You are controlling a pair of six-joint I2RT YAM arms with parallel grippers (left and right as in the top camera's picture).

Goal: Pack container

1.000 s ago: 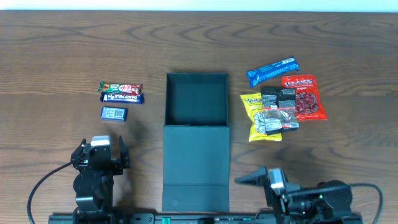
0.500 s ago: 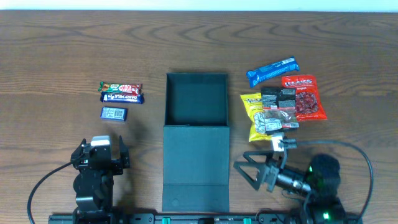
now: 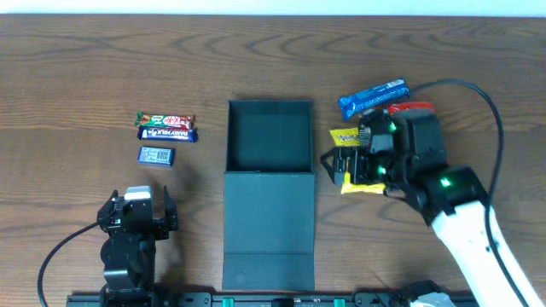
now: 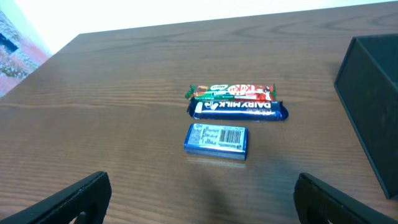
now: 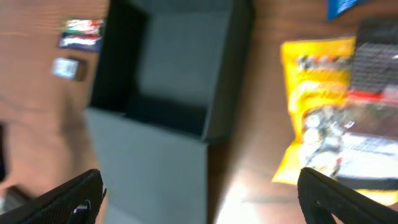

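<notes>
Because the container [image 3: 269, 141] is empty, packing is unstarted; snacks [image 3: 167, 134] lie outside; left end effector [image 3: 141, 199] and right end effector [image 3: 338, 167] open, empty.

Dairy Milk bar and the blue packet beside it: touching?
Apart. The left wrist view shows a strip of bare table between the Dairy Milk bar and the blue packet; the overhead view shows the same gap.

Black left arm [image 3: 128, 243]; right arm [image 3: 462, 220] black, white shell, green LEDs [image 3: 444, 182].
</notes>
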